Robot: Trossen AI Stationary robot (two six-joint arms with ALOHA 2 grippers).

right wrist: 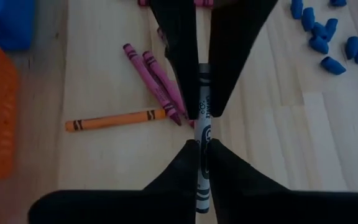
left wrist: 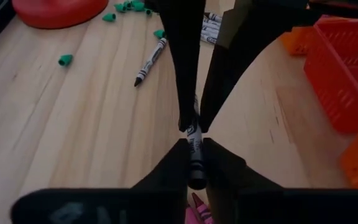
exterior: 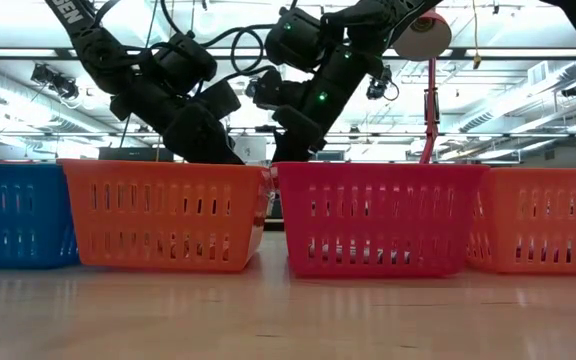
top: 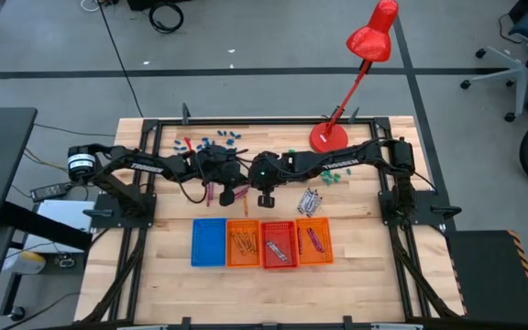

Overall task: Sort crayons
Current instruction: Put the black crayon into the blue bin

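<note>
Crayons lie scattered across the middle of the table (top: 356,275) in the high view, a silvery pile (top: 311,202) near the red lamp (top: 360,73), others already in the orange tray (top: 242,243), the red tray (top: 279,246) and a second orange tray (top: 313,241); a blue tray (top: 208,242) sits at the row's left end. Both arms meet above the table's centre. From the low view the two arms descend behind the tray row, their fingertips hidden by the trays. In the left wrist view the left gripper (left wrist: 194,163) is clenched on one end of a grey crayon (left wrist: 194,138), while the other arm's fingers pinch its far end; another grey crayon (left wrist: 150,61) and green bits (left wrist: 65,60) lie beyond. In the right wrist view the right gripper (right wrist: 202,163) grasps the same grey crayon, with magenta crayons (right wrist: 151,81), an orange crayon (right wrist: 114,119) and blue bits (right wrist: 322,37) on the wood.
</note>
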